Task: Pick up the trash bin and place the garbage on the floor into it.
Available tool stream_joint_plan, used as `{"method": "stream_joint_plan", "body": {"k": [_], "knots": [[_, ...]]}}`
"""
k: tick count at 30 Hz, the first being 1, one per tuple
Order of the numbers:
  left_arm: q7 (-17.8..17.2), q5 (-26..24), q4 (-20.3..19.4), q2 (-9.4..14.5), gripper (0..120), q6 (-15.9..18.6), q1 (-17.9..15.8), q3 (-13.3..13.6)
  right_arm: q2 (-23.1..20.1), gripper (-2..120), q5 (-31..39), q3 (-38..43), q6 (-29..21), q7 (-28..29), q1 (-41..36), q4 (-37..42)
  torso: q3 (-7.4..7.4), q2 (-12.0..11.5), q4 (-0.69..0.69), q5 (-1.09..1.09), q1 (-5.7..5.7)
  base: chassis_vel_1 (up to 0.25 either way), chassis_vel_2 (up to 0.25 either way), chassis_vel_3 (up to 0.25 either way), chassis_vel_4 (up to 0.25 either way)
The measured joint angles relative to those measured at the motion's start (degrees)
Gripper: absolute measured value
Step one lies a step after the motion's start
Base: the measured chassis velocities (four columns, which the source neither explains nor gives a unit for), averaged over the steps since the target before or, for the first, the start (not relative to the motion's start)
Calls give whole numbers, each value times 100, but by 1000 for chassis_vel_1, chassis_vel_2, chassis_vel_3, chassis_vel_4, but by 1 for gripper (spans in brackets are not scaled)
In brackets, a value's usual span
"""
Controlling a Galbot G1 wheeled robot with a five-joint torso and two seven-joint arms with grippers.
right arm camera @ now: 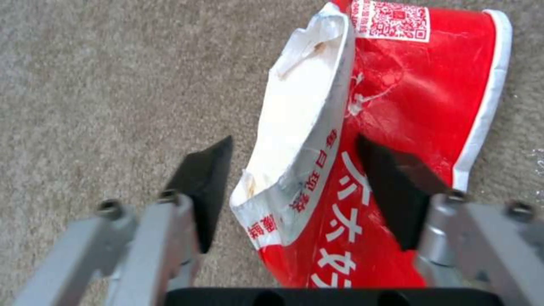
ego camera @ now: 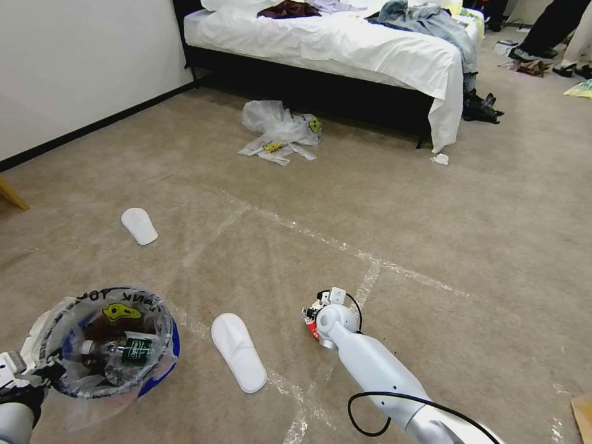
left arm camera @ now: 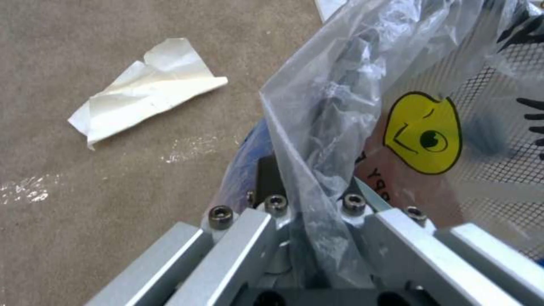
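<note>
Right wrist view: right gripper (right arm camera: 289,178) fingers spread wide, straddling red wrapper (right arm camera: 397,106) on floor (right arm camera: 85,85), poised to pinch. Beside wrapper, left gripper (left arm camera: 309,212) clamped on trash bin (ego camera: 111,345) rim, keeping bin near for drop.

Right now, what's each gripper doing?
Left gripper: shut on the bin rim and liner.
Right gripper: open, straddling a red wrapper.

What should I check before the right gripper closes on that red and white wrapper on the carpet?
1. Right gripper open: ok.
2. Red and white flattened wrapper between its fingers: ok, the torn white edge sits in the gap.
3. Fingers low enough to the beige carpet: cannot tell.
4. Left gripper clamped on the bag-lined blue trash bin rim: ok.
5. Bin has room: ok, a plastic bottle lies inside.
</note>
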Motion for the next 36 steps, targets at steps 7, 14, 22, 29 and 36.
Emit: {"method": "stream_joint_plan", "body": {"k": [7, 14, 22, 29, 36], "knots": [[2, 30, 0, -27, 1, -6, -24, 57, -74, 27, -77, -12, 33, -48, -33, 59, 0, 0, 0, 0, 0, 0, 0, 0, 0], [2, 43, 1, -34, 1, -9, -30, 75, -142, 5, -131, -10, 65, -119, -76, 101, 0, 0, 0, 1, 0, 0, 0, 0, 0], [-10, 29, -16, -25, 1, 1, -41, 118, -438, 0, -180, 29, 134, -227, -297, 736, 0, 0, 0, 1, 0, 0, 0, 0, 0], [-127, -256, -87, 115, 1, 109, -85, 112, -961, 0, -292, 118, 601, -622, -328, 1695, 0, 0, 0, 1, 0, 0, 0, 0, 0], [-323, -839, -178, 382, 1, 238, -200, 73, -1540, 0, -370, 122, 1273, -1210, 125, 2553, 0, 0, 2, 1, 0, 0, 0, 0, 0]]}}
